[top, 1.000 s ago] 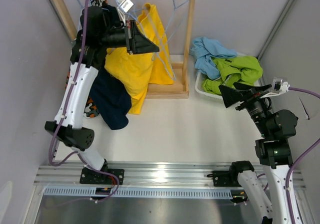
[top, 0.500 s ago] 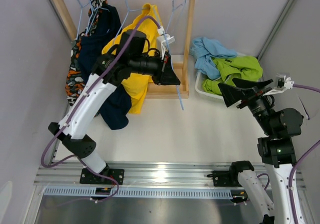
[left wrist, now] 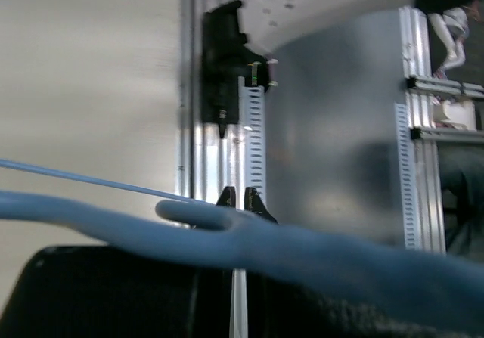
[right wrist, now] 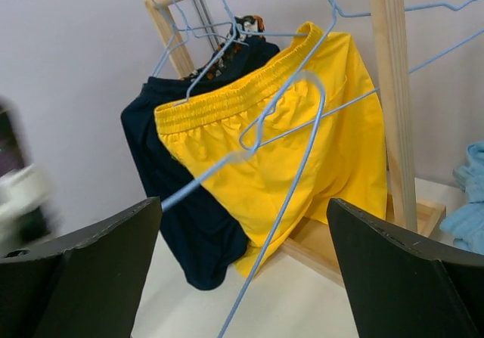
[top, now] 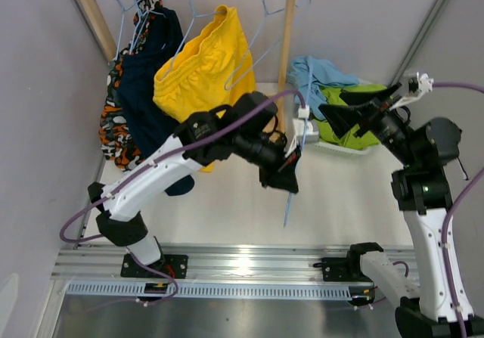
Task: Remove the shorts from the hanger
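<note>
Overhead, the wooden rack (top: 286, 58) stood at about eleven o'clock on the table (top: 227, 202), with the left arm (top: 151, 183) reaching across toward the middle and the right arm (top: 423, 202) raised at three o'clock. Three pairs hung on the rack: the yellow shorts (top: 200, 73) nearest the arms, the navy shorts (top: 147, 96) beside them at nine o'clock, and the camouflage pair (top: 112, 130) beyond those. The light blue shorts (top: 318, 73) and the lime green shorts (top: 336, 134) lay in the basket (top: 336, 147) just right of the rack. A bare blue hanger (top: 290, 202) dangled from the left gripper (top: 286, 181), whose fingers seemed closed on it, so that hand was taken. The right gripper (top: 336, 103) was spread wide and held nothing. From it the yellow shorts lay at roughly nine o'clock, well apart, and its wrist view showed them straight ahead between the two fingers, waistband slanting up toward one o'clock and the legs hanging below. Both hands looked about equally far away, so the free right one seemed better placed to take that pair.
</note>
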Robot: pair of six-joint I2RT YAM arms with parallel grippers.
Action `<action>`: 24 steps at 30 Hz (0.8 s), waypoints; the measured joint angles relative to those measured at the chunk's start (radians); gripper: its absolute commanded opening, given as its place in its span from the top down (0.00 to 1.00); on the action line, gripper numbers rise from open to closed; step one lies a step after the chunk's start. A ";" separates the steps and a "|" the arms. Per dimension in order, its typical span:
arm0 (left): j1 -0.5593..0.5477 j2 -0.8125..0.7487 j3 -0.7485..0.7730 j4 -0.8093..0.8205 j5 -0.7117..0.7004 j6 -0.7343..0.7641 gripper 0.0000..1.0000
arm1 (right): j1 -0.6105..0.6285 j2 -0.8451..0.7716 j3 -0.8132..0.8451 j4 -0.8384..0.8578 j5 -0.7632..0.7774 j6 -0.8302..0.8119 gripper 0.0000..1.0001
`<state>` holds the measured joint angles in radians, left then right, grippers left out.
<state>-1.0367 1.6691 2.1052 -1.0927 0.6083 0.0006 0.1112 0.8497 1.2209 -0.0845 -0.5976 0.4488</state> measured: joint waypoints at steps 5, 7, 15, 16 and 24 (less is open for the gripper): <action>-0.087 -0.121 -0.111 0.008 0.046 -0.008 0.99 | 0.000 0.143 0.048 0.008 -0.017 0.004 0.00; -0.085 -0.179 -0.135 0.017 0.052 -0.016 0.99 | 0.000 0.169 0.040 0.013 -0.016 0.017 0.01; -0.081 -0.315 -0.148 0.063 0.084 -0.037 0.99 | 0.004 0.116 -0.045 0.112 -0.012 0.085 0.00; -0.081 -0.315 -0.150 0.067 0.085 -0.038 0.99 | 0.005 0.110 -0.053 0.123 -0.012 0.095 0.00; -0.081 -0.281 -0.188 0.075 0.086 -0.038 0.99 | 0.039 0.086 -0.079 0.188 -0.010 0.158 0.00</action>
<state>-1.1179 1.3880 1.9167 -1.0180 0.6941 -0.0376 0.1501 0.9360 1.1423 0.1032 -0.6079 0.6064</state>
